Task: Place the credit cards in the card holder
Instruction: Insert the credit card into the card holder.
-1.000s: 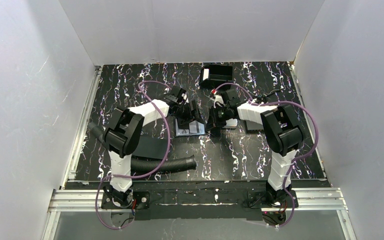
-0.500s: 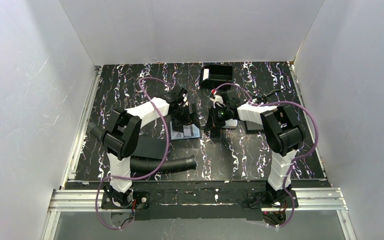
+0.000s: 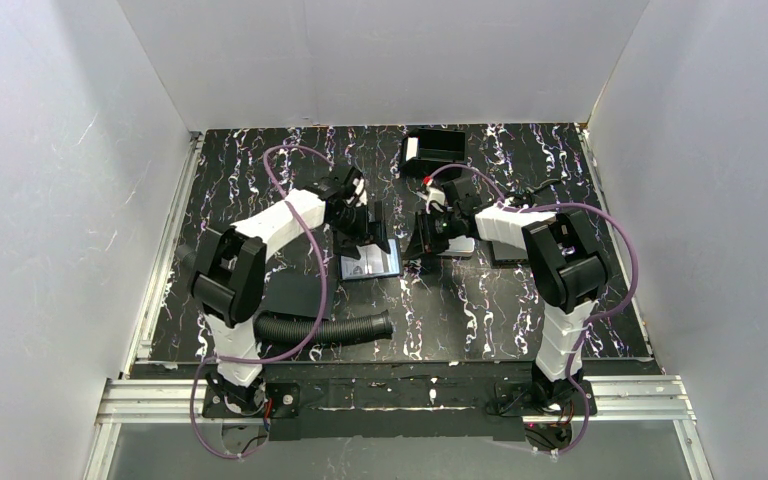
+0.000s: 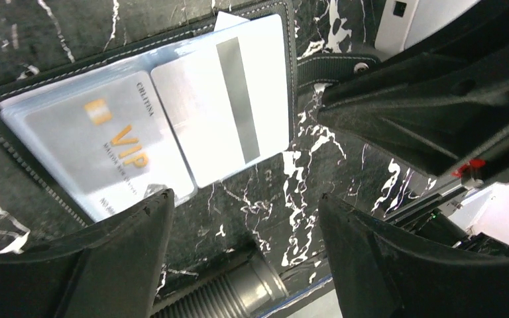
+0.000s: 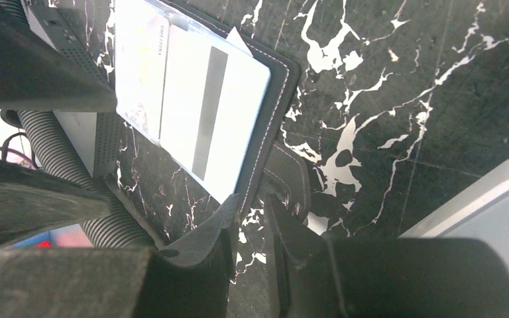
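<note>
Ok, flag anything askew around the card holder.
The pale striped card lies on the open card holder, beside the VIP card, apparently slotted rather than loose. A small white corner pokes out crookedly behind its far edge, probably another card sitting skewed underneath.

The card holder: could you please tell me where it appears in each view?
Top external: the card holder lies open just left of centre.
Left wrist: the card holder fills the upper left, cards showing.
Right wrist: the card holder sits at upper centre.
Shared landmark: the corrugated hose beside it.
</note>
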Robot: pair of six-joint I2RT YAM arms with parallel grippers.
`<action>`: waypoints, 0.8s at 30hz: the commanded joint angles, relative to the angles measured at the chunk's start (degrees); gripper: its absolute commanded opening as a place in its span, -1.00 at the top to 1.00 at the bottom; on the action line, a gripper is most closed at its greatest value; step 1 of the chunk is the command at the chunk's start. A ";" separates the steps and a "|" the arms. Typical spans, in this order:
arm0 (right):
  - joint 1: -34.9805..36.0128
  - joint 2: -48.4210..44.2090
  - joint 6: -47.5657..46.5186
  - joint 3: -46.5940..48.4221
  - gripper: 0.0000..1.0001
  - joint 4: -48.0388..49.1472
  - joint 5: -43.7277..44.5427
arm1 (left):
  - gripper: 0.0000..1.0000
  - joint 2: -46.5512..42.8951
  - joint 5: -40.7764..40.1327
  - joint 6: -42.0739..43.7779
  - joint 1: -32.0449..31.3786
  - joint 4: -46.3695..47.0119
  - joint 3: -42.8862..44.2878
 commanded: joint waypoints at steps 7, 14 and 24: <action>0.47 0.45 0.80 3.03 0.61 2.54 -1.15 | 0.27 -1.04 -1.67 2.25 1.88 -4.94 2.50; 0.47 1.17 0.32 2.24 0.63 2.59 -0.63 | -0.03 2.82 -0.49 0.66 0.75 -2.64 1.73; 0.52 1.45 -0.14 1.97 0.63 2.51 -0.05 | 0.23 5.02 -0.08 -1.21 0.31 1.15 -1.45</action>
